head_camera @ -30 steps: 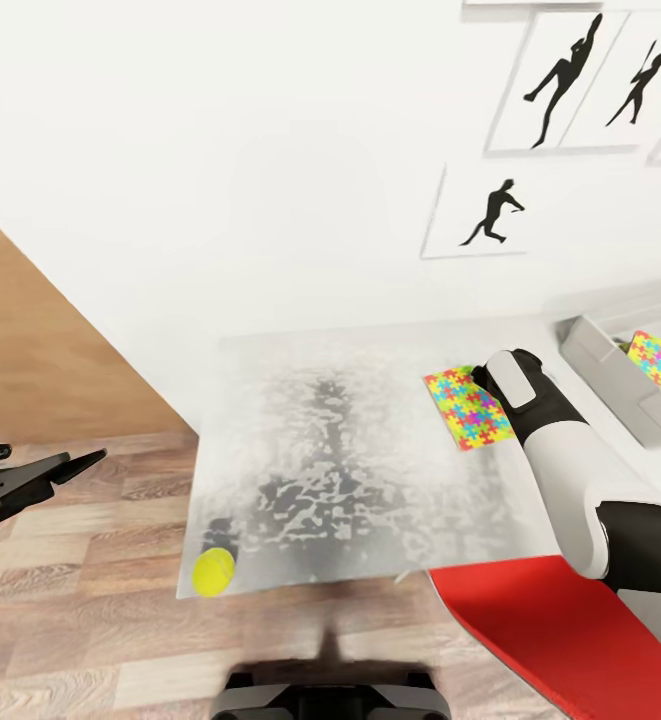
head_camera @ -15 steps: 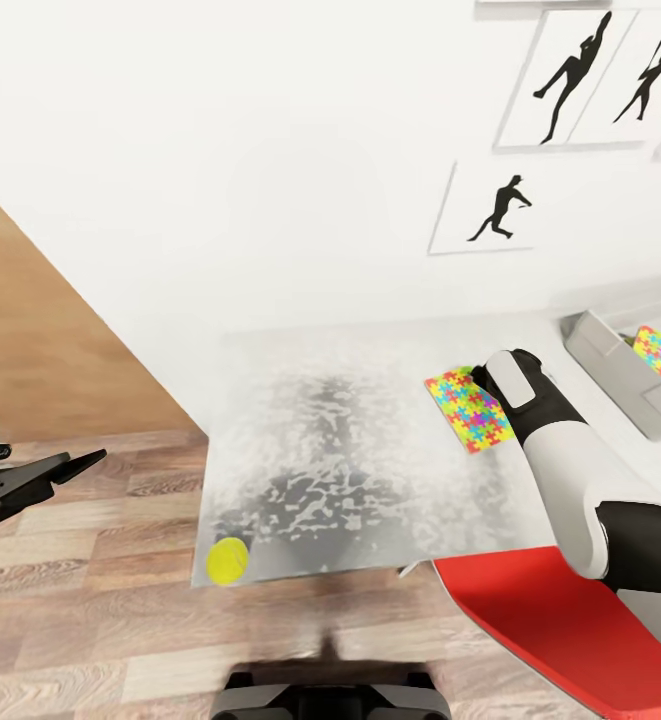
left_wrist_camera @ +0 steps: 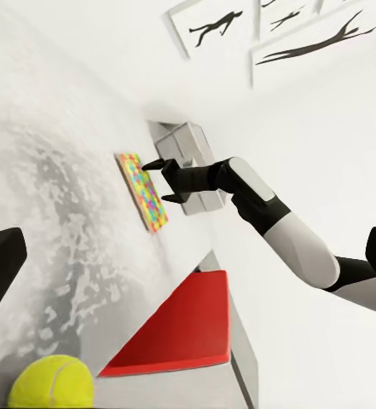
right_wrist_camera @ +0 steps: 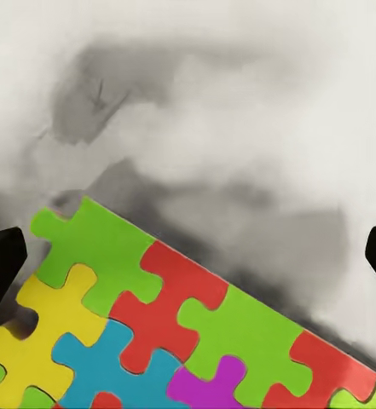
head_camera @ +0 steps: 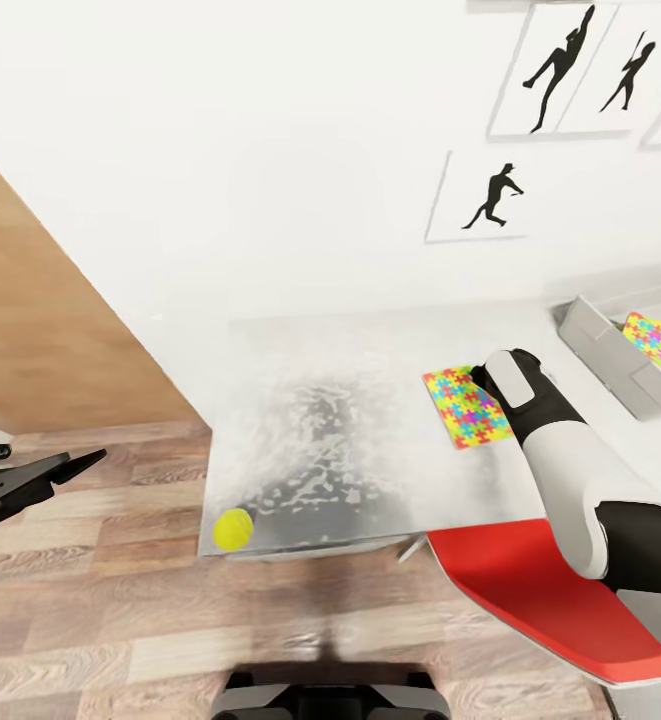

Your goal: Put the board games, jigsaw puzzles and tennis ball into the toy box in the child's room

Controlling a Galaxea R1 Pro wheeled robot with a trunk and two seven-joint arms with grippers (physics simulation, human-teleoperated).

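Surrounding: tennis ball at table corner; toy box holds a puzzle.
Jigsaw puzzle: just under right gripper, fingers spread wide.
Left gripper: open, well apart.

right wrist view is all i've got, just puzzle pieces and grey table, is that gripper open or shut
Observer: Open. The right gripper has its fingers spread over the jigsaw puzzle edge.
Operator: where's the toy box
Observer: The toy box sits on the table, to the robot's right of that puzzle, with another puzzle inside.
Operator: and the ball
Observer: The tennis ball lies at the table's near left corner.
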